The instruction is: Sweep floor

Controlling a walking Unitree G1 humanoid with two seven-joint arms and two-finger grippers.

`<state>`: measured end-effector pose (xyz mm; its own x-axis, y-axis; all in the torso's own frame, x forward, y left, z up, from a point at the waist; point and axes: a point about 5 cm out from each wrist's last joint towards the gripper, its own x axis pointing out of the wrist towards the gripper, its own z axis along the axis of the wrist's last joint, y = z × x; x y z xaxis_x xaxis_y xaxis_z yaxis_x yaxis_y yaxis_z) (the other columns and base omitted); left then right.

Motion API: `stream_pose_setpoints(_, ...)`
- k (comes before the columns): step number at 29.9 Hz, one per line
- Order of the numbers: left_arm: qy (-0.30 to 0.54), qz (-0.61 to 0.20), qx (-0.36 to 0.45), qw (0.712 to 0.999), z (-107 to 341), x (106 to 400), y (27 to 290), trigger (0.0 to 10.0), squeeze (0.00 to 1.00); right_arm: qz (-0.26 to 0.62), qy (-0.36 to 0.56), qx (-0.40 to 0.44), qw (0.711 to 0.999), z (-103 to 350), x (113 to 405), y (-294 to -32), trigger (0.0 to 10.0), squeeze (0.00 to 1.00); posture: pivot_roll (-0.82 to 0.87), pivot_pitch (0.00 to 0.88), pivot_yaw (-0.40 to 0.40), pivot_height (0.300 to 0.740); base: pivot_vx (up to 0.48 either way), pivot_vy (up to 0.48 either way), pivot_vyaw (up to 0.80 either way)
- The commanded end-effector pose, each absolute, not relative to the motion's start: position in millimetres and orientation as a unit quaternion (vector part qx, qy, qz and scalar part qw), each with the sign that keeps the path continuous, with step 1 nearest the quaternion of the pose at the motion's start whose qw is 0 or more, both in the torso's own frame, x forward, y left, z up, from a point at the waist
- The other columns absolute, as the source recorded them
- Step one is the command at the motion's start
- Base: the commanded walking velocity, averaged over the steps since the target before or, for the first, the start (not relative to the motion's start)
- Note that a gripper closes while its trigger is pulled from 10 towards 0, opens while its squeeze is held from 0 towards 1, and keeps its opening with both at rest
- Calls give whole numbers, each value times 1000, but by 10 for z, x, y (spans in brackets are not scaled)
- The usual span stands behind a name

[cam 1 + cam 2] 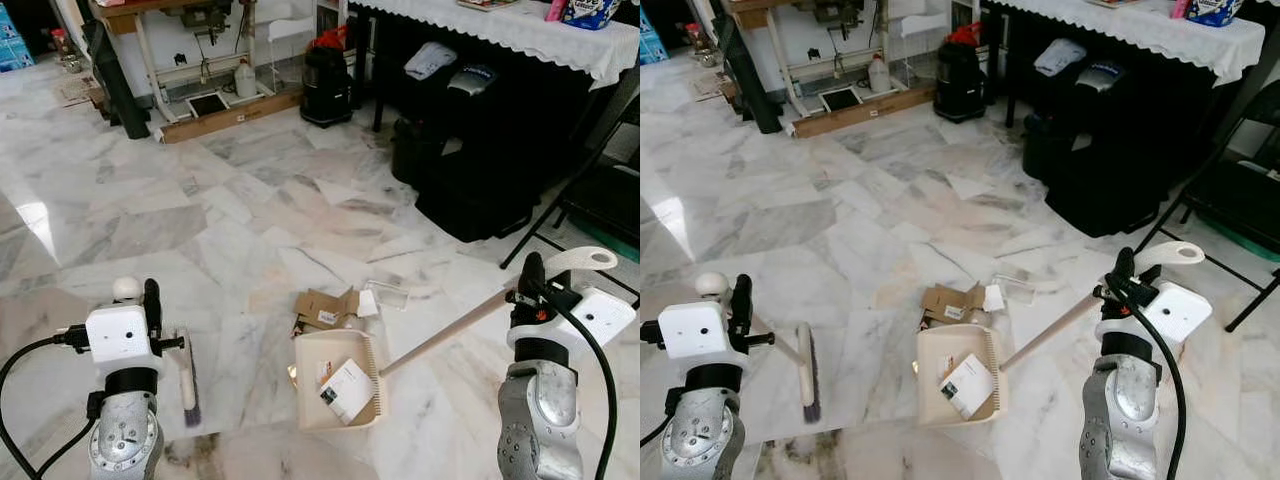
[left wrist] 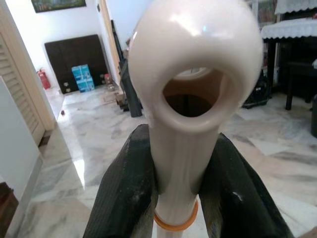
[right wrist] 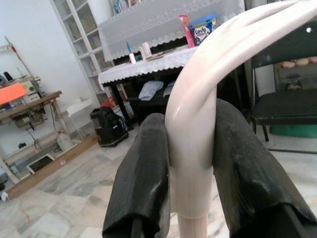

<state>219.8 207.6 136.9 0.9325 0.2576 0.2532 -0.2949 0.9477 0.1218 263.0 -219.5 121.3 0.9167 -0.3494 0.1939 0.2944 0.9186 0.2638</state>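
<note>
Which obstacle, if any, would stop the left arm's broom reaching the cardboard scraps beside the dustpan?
Probably none: bare marble lies between the broom head and the cardboard scraps, with the dustpan off to the side.

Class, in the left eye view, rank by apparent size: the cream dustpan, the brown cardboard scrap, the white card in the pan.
1. Cream plastic dustpan
2. Brown cardboard scrap
3. White paper card, only slightly smaller than the scrap; nearness makes that unsure.

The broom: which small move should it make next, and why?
Probably the left gripper should bring the broom across to the cardboard scraps and push them into the dustpan. They lie just outside its far side wall, and the right gripper holds it ready.
</note>
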Motion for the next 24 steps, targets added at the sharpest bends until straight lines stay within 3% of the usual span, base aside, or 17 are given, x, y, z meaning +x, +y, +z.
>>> stream_pose_setpoints(1,-143,133,84,977,1494,2170,2056,10000,0,-161,-146,104,970,1354,2610,-2198,10000,0,100,0,-13,740,0,0,0)
stream_pose_setpoints(12,-134,116,87,980,1484,2167,2058,10000,0,-157,-141,84,974,1372,2616,-2201,10000,0,96,0,-12,740,0,0,0)
stream_pose_setpoints(24,-147,139,84,976,1525,2365,2084,10000,0,-149,-139,76,976,1379,2640,-2183,10000,0,99,0,-14,740,0,0,784)
